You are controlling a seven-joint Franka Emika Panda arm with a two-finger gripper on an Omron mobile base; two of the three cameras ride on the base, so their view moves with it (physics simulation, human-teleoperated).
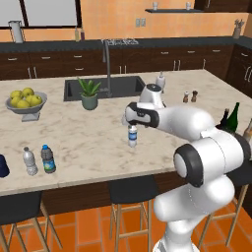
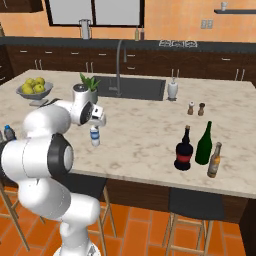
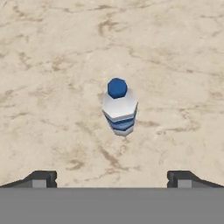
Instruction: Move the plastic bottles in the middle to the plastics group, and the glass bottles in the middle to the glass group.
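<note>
The fingers (image 3: 112,178) stand fully apart and hold nothing, poised above the white bottle (image 3: 120,107) at frame centre. It stands upright alone on the surface (image 3: 52,52), so a straight descent should straddle it.

No legible text on any label.
</note>
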